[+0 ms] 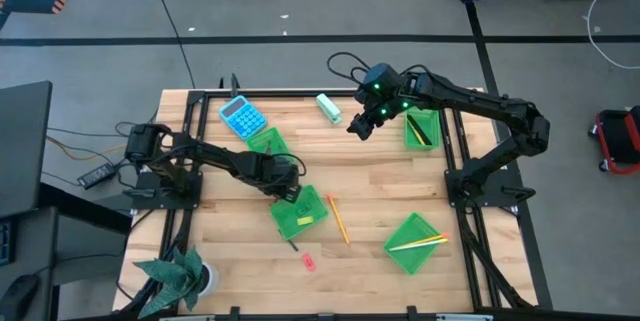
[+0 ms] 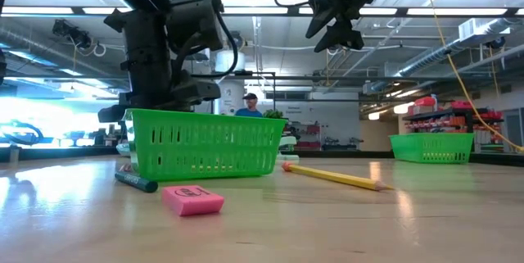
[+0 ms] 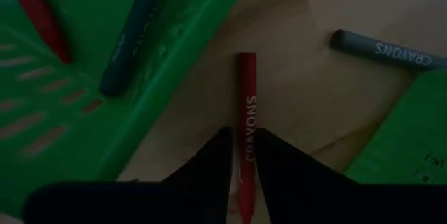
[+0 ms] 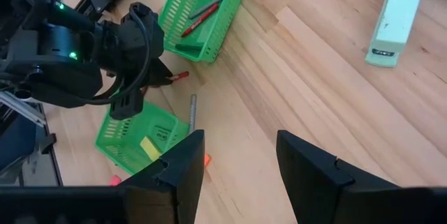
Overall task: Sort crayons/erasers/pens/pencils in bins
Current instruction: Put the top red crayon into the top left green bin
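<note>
In the high view the left gripper point(image 1: 289, 190) is seen low over the wood at centre left, between two green bins: one bin point(image 1: 262, 144) just above it in the frame and another bin point(image 1: 310, 223) just below and to the right. In the left wrist view its two dark fingers point(image 3: 209, 161) are drawn in narrow on either side of a red crayon point(image 3: 246, 112) lying on the table point(image 1: 380, 176); the crayon is flanked closely, but whether it is actually pinched cannot be told. A grey crayon point(image 3: 387, 49) lies apart from it on the bare wood, and a red crayon and a dark one point(image 3: 129, 39) lie inside the neighbouring bin. The right gripper point(image 1: 362, 124) is held high above the table at upper centre, with its fingers partly open and nothing between them. Near it lie a teal-and-white block point(image 1: 329, 108) and, by the right arm, a bin holding dark pens point(image 1: 421, 127). A fourth bin at lower right holds pencils point(image 1: 418, 243). A yellow pencil point(image 1: 337, 218) and a pink eraser point(image 1: 308, 260) are left loose on the wood at lower centre. A blue calculator point(image 1: 241, 117) lies at upper left, and a potted plant point(image 1: 180, 276) stands at the lower left corner.
</note>
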